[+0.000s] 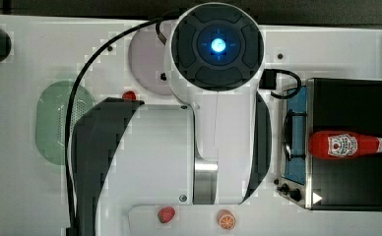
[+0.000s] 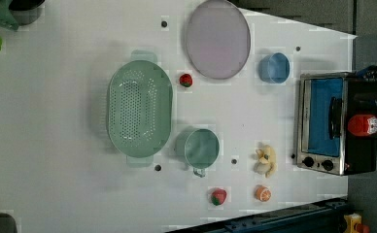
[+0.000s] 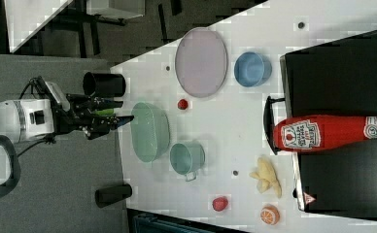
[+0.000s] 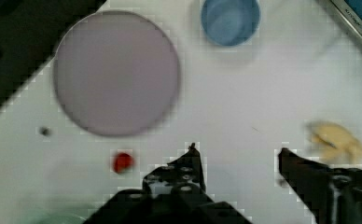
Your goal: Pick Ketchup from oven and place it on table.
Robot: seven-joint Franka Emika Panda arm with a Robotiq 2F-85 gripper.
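Black two-finger gripper (image 4: 237,156) on the white arm hangs over the large white flat table (image 2: 55,145) w/ fingers spread apart, nothing between them, the small red strawberry (image 4: 122,162) and round lilac plate (image 4: 116,73) below it in the wrist view. Further off sit the blue bowl (image 4: 230,21) and yellowish lumpy item (image 4: 336,141) (can't tell what it is). Furthest, the slim red plastic ketchup bottle w/ white cap (image 3: 330,132) lies on its side on top of the black box-shaped toaster oven w/ bluish glass door (image 1: 346,103), well apart from the gripper.
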